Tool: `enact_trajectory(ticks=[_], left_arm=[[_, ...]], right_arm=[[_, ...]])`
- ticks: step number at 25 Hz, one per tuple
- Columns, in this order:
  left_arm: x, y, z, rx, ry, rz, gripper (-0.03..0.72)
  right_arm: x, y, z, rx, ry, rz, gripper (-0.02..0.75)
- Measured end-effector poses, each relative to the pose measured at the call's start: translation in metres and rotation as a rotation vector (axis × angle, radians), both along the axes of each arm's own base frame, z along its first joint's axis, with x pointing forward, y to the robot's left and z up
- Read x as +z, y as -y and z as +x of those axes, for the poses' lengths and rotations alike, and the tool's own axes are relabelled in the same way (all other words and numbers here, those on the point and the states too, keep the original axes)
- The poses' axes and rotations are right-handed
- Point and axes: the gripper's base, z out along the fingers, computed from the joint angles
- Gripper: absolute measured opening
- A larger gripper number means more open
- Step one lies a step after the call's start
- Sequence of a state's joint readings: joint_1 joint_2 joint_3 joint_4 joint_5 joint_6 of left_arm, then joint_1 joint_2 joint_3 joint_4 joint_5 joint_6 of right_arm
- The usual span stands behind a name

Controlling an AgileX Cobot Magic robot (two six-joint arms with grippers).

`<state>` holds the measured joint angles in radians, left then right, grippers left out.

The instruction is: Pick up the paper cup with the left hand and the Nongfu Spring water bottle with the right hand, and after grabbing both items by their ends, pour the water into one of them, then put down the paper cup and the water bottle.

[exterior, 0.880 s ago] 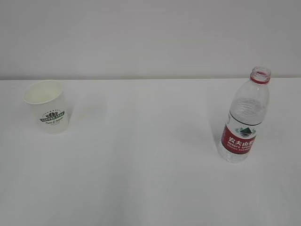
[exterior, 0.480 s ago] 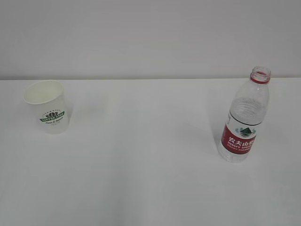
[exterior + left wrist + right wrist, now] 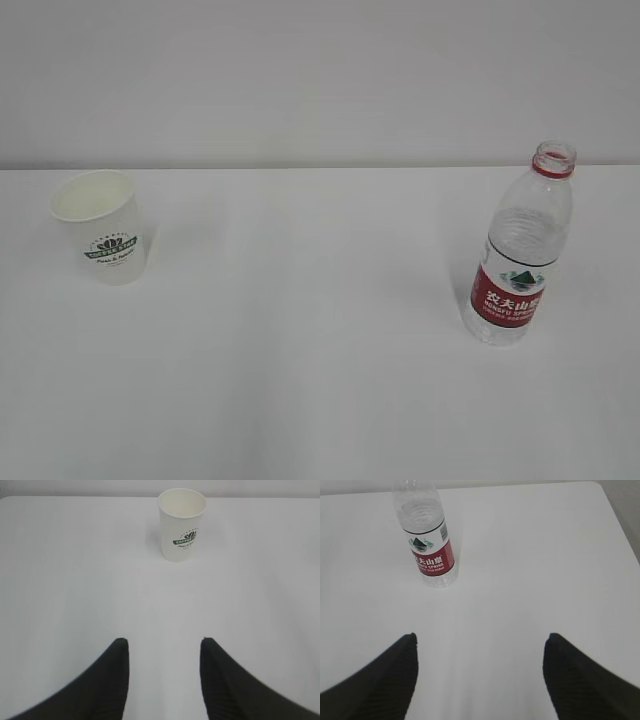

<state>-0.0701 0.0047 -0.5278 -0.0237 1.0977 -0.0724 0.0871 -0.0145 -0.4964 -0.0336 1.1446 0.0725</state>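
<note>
Exterior view, cup: the paper cup [image 3: 99,226] stands upright at the far left of the white bench [image 3: 300,350], green logo facing the camera.
Exterior view, bottle: the Nongfu Spring water bottle [image 3: 520,245] stands upright and capless at the right, well apart from the cup.
Exterior view, arms: neither shows here.
Left wrist view, jaws: the left hand [image 3: 164,645] has its black jaws apart with only bare bench between them, gripping nothing.
Left wrist view, cup: ahead of the jaws, well apart from them, cream inside visible.
Right wrist view, jaws: the right hand [image 3: 480,639] has jaws spread wider, also empty.
Right wrist view, bottle: ahead and left of the jaws, untouched; its neck is cut off by the top edge, while the bench's far right corner shows only here.
</note>
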Motion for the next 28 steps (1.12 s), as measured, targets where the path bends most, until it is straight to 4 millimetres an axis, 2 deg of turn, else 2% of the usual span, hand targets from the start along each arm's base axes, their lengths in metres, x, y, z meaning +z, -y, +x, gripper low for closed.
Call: enact_trajectory(ticks=[22,28], left_arm=[[0.000,0.000,0.000,0.000,-0.002,0.000,0.327],[0.001,0.001,0.012,-0.003,-0.074,0.001,0.327]], right_arm=[[0.001,-0.002,0.000,0.011,0.007,0.016,0.588],[0.013,-0.008,-0.001,0.055,0.089,0.088,0.587]])
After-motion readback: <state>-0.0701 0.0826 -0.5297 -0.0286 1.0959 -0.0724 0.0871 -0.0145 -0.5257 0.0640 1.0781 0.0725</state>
